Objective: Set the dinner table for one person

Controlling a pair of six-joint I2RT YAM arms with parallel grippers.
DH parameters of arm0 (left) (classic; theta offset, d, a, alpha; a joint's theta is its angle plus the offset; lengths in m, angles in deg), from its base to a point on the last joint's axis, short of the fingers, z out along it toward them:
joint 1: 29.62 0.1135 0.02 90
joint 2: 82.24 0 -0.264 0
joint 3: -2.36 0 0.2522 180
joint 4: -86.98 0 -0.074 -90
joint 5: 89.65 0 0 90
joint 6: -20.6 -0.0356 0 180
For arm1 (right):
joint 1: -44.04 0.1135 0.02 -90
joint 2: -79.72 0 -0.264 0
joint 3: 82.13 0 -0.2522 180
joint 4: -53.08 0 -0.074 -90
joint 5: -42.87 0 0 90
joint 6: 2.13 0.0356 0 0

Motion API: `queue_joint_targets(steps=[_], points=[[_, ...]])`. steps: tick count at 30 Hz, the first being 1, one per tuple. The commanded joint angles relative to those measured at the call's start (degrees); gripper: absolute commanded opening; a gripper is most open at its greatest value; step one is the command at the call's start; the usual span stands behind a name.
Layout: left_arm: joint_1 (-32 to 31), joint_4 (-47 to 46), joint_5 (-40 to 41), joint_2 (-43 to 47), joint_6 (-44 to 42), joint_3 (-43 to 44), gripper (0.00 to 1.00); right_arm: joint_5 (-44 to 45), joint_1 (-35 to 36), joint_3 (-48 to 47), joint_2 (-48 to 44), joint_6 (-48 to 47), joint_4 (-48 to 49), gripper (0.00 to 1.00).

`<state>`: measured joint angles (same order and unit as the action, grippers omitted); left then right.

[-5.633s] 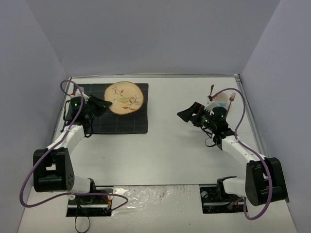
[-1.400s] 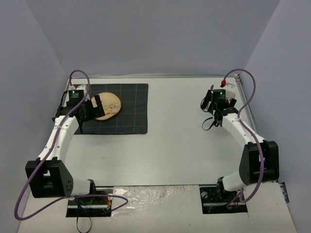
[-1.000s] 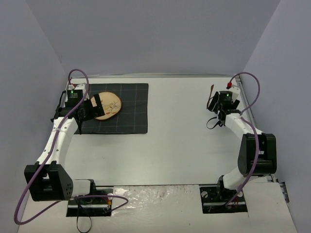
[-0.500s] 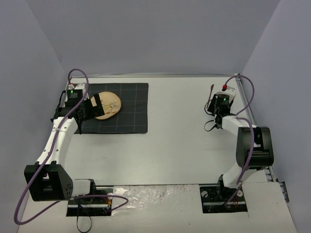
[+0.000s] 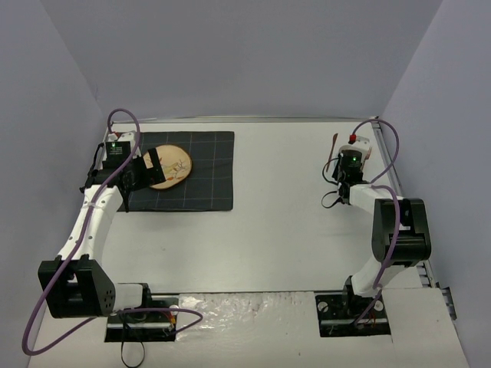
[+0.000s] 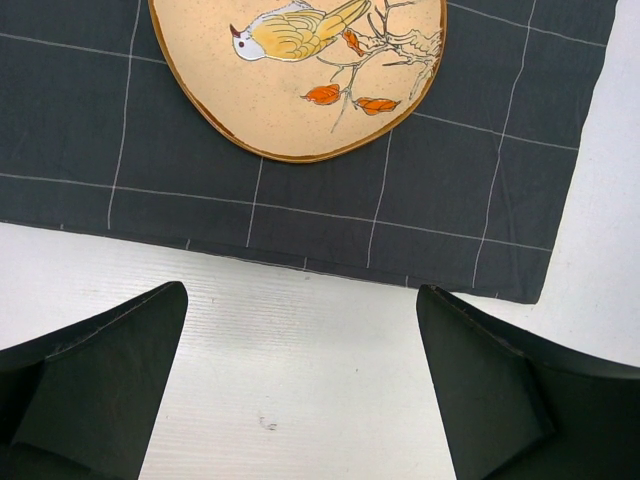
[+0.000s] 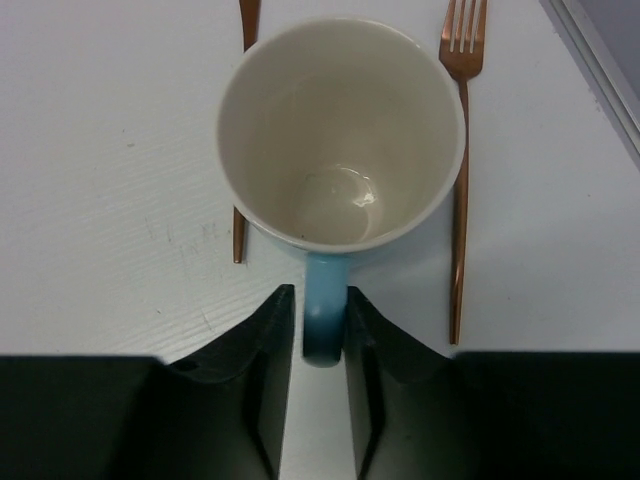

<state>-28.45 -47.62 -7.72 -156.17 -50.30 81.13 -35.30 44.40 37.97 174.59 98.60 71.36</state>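
The white dinner table (image 5: 268, 222) carries a dark grid placemat (image 5: 203, 180) at the far left, with a tan bird-painted plate (image 5: 175, 165) on its left part. My left gripper (image 5: 151, 167) hangs open and empty above the plate's near side. In the left wrist view it (image 6: 302, 295) is over bare table just in front of the placemat (image 6: 450, 200) and plate (image 6: 300, 70). My right gripper (image 7: 321, 300) is closed round the blue handle of a cream-lined mug (image 7: 340, 130). In the top view the right gripper (image 5: 349, 165) hides the mug.
A copper fork (image 7: 460, 200) lies right of the mug and a second copper utensil (image 7: 238, 230) lies left of it, both close to the fingers. The utensil's far end shows in the top view (image 5: 335, 147). The table's metal rim (image 5: 387, 165) runs near the right.
The plate now sits further left on the placemat. My right wrist has turned and moved down over the mug. My left arm has stayed still in the last second.
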Motion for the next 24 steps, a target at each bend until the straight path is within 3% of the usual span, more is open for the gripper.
queue_joint_targets(steps=[1,4,13,24], points=[[-0.29,-1.67,-0.63,0.82,-0.11,0.82,0.97,1.43,-0.10,0.14,-0.64,-1.83,4.66,0.12],[-0.29,-1.67,-0.72,0.89,-0.11,0.73,0.97,1.44,-0.10,0.85,-1.79,-3.12,4.88,0.00],[-0.29,-2.02,-1.51,0.72,0.24,0.55,0.97,-0.09,2.99,3.11,-8.53,-6.88,5.79,0.00],[-0.29,-2.70,-2.04,0.49,0.51,0.11,0.97,-4.98,17.67,5.27,-15.10,-8.59,9.30,0.00]])
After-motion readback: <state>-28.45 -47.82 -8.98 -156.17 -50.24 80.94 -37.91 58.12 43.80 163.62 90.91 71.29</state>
